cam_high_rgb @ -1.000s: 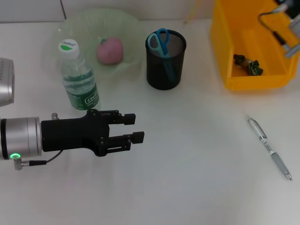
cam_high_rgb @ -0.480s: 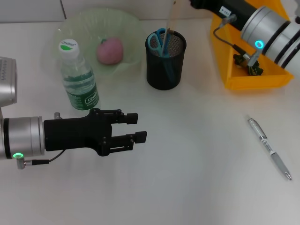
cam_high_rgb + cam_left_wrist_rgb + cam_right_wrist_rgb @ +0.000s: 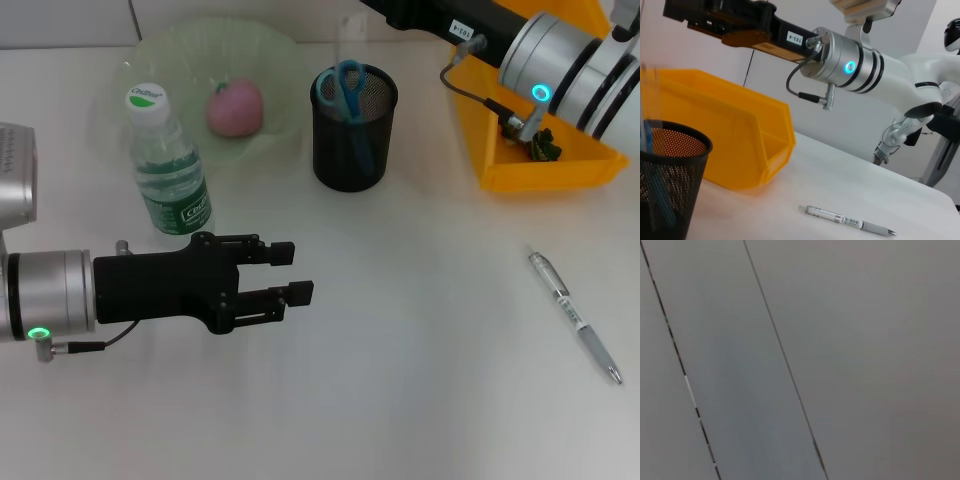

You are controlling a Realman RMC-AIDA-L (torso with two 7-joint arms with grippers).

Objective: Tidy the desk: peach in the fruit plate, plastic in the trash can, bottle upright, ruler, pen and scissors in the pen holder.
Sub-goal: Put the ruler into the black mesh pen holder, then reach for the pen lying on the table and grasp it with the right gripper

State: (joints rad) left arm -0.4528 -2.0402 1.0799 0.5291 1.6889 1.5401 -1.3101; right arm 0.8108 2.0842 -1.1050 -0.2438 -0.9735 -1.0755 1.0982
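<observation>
A: Presently, item one: black wire-mesh pen holder (image 3: 354, 128), upright on the white worktop (image 3: 400, 380). Contents: blue-handled scissors (image 3: 342, 88), handles up. Beside it, a pale green translucent fruit plate (image 3: 270, 60) carrying the pink peach (image 3: 235, 107). Both look sorted.

B: The bottle?

A: Clear plastic water bottle with green label and white cap (image 3: 166, 165), standing upright just in front of the plate. Nothing further needed there, I judge. The yellow plastic bin (image 3: 478, 120) serves as trash can; a dark scrap of wrapper (image 3: 530, 138) lies inside it.

B: Outstanding items?

A: One silver ballpoint pen (image 3: 575, 316), flat on the worktop, well apart from the holder. A faint clear strip shows at the holder's rim in the left wrist view, possibly the ruler; cannot confirm.

B: Grippers?

A: Left gripper (image 3: 285, 271): low over the worktop, in front of the bottle, fingers (image 3: 270, 252) parted, holding nothing. Right arm (image 3: 540, 50): reaching across above the bin toward the holder; its fingers lie beyond the frame, so whether apart or together, I cannot tell.
</observation>
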